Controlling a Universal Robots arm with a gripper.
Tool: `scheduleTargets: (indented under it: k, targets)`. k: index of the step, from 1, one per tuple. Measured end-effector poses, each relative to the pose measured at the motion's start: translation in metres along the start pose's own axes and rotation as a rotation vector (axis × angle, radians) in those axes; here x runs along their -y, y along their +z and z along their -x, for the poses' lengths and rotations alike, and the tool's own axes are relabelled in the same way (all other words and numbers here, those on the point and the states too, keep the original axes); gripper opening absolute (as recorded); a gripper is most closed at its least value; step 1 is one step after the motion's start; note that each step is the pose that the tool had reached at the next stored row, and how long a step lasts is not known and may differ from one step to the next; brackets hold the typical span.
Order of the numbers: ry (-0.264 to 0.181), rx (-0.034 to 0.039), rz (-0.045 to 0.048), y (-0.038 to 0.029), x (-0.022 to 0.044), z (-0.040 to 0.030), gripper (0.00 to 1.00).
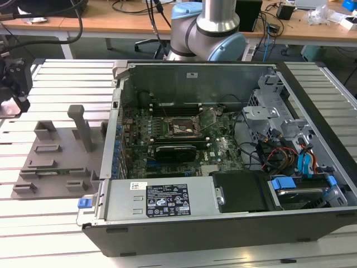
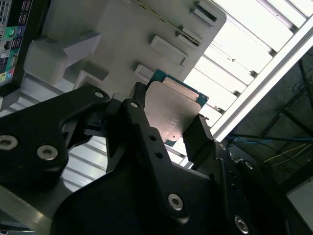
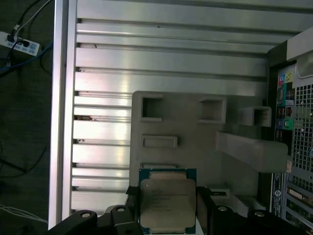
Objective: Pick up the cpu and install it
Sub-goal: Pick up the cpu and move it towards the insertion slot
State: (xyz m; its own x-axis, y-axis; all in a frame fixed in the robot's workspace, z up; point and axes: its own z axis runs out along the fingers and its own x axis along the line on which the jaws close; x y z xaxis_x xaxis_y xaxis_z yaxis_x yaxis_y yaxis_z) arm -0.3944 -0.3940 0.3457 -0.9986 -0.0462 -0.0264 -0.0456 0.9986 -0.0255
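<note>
One cpu (image 3: pixel 167 203) is being pinched between two black jaws over one grey fixture plate (image 3: pixel 195 142).

Both wrist views are showing the jaws pressing on opposite edges of the chip, covering those edges. In the first wrist view its near edge is running out of the frame, and in the second wrist view the cpu (image 2: pixel 173 110) is partly hiding behind the dark linkage. Three square pockets (image 3: pixel 151 108) are showing on the plate. In the exterior view one open computer case (image 1: pixel 223 139) is sitting on the slatted tabletop (image 1: pixel 56 78), just beside the plate on the exterior view's right, and the frame is cutting off the arm (image 1: pixel 209 28) behind it.
</note>
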Motion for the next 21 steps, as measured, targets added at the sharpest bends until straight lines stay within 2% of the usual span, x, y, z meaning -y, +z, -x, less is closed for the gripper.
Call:
scheduleTargets:
  k: [13, 18, 21]
  targets:
    - [0.000, 0.0001, 0.0001, -0.0132, 0.0003, 0.0003, 0.55]
    - [0.000, 0.0001, 0.0000, -0.0194, 0.0005, 0.0005, 0.55]
    - [0.000, 0.0000, 0.0000, -0.0255, 0.0007, 0.0007, 0.55]
